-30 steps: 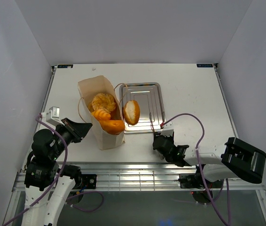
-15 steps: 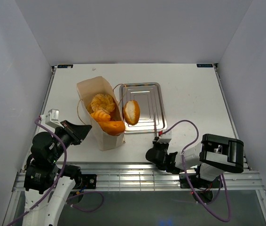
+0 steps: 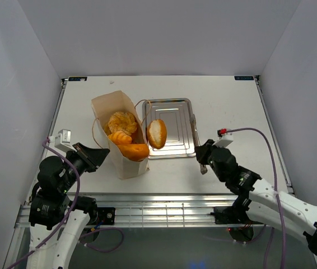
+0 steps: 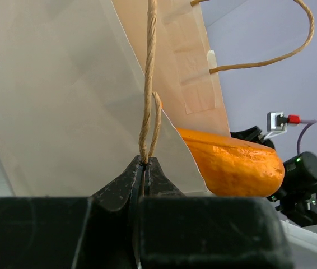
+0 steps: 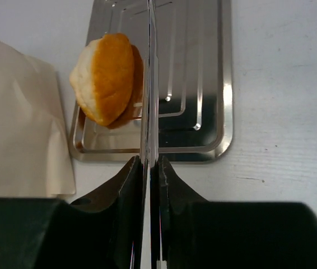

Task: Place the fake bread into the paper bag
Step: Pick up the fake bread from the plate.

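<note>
The paper bag (image 3: 126,166) stands open left of the tray, with a round roll (image 3: 124,120), a croissant (image 3: 120,136) and a long loaf (image 3: 134,150) poking out of it. One more roll of fake bread (image 3: 157,133) lies at the left side of the silver tray (image 3: 176,109); it also shows in the right wrist view (image 5: 107,78). My left gripper (image 3: 99,156) is shut on the bag's cord handle (image 4: 147,112). My right gripper (image 3: 202,159) is shut on thin metal tongs (image 3: 194,131), which point across the tray's right edge, right of the roll.
The bag's second cord handle (image 3: 143,103) loops over the tray's left rim. The right arm's purple cable (image 3: 259,140) arches over the table at right. White walls close in the table on three sides.
My right arm has swung from the near table edge up and to the right, carrying the tongs over the tray's right edge. The left arm, bag and breads have stayed put.
</note>
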